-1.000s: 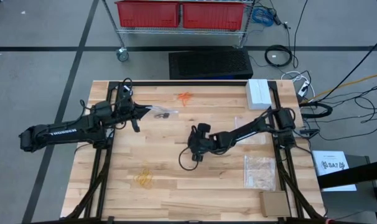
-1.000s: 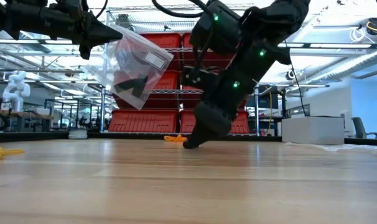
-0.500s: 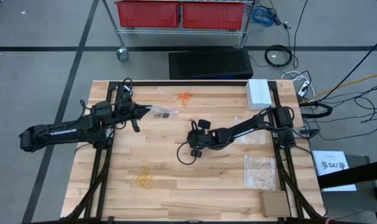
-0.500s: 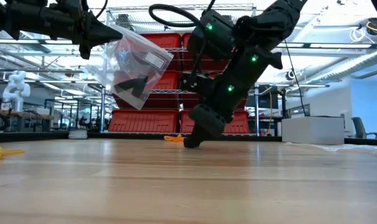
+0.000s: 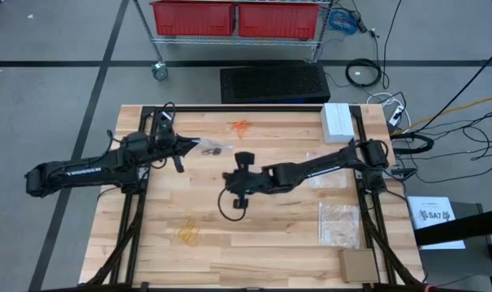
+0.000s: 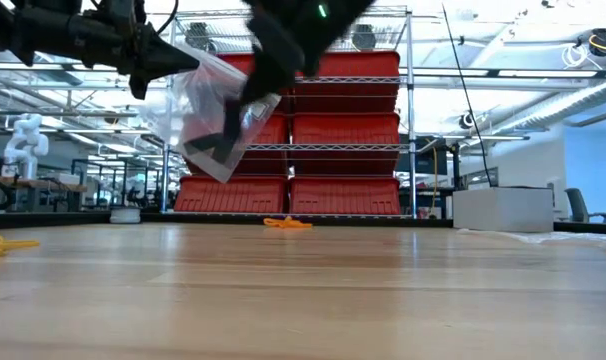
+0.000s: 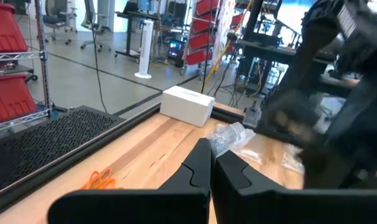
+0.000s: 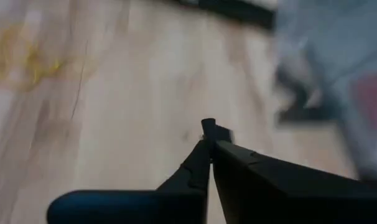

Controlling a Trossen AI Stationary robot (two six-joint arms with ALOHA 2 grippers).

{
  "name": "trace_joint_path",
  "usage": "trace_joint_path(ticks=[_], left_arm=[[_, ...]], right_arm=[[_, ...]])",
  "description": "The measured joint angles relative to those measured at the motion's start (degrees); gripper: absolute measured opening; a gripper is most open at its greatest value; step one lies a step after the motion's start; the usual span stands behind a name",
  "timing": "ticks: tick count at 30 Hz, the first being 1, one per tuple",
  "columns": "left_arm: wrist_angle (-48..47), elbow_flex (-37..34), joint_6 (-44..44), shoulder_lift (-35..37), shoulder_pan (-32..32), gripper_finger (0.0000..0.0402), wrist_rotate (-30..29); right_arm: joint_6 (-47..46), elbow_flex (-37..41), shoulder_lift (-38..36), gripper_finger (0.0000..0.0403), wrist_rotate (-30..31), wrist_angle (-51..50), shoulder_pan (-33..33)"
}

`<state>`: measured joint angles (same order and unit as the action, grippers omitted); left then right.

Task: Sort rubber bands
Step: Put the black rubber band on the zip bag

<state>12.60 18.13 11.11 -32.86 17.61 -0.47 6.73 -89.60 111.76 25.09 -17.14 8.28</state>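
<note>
The rubber bands are thin, light, limp loops that likely tangle and slip, so a fingertip pinch on a few strands looks best. The orange cluster (image 5: 241, 126) lies near the surface's (image 5: 270, 251) far edge, the pale yellow cluster (image 5: 187, 234) near its front left. The right end effector (image 8: 208, 132) reaches across mid-surface toward the left arm, clenched on a small black piece, probably a black band. The left end effector (image 5: 183, 146), raised at far left, is clenched on a clear bag (image 6: 208, 110) holding black bands.

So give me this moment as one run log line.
left hand: shut on clear bag, raised | right hand: shut on black rubber band | orange bands: on table
</note>
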Motion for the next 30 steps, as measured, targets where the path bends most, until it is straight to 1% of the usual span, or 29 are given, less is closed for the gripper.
trace_joint_path(ticks=[4, 7, 11, 20, 27, 30], left_arm=[[0.03, 0.0, 0.0, -1.27, -0.02, 0.0, 0.0], [0.77, 0.0, -0.02, -2.19, -0.01, 0.0, 0.0], [1.23, 0.0, 0.0, -2.91, 0.0, 0.0, 0.0], [2.11, 0.0, 0.11, -3.04, -0.02, 0.0, 1.38], [2.45, 0.0, 0.46, -3.04, 0.0, 0.0, 1.43], [2.45, 0.0, 0.44, -3.04, 0.0, 0.0, 1.44]], right_arm=[[7.17, -6.19, -0.04, 0.0002, 6.67, 0.2, -0.22], [11.05, -9.08, -0.04, 0.0001, 8.14, 1.37, -0.87], [14.34, -9.99, -0.04, 0.0001, 8.08, 2.65, -2.04], [15.9, -10.0, -0.04, 0.0, 9.57, 2.59, -3.44], [14.12, -9.39, -0.04, 0.0, 9.76, 1.35, -3.44], [14.9, -9.06, -0.02, 0.0, 13.79, 1.2, -3.39]])
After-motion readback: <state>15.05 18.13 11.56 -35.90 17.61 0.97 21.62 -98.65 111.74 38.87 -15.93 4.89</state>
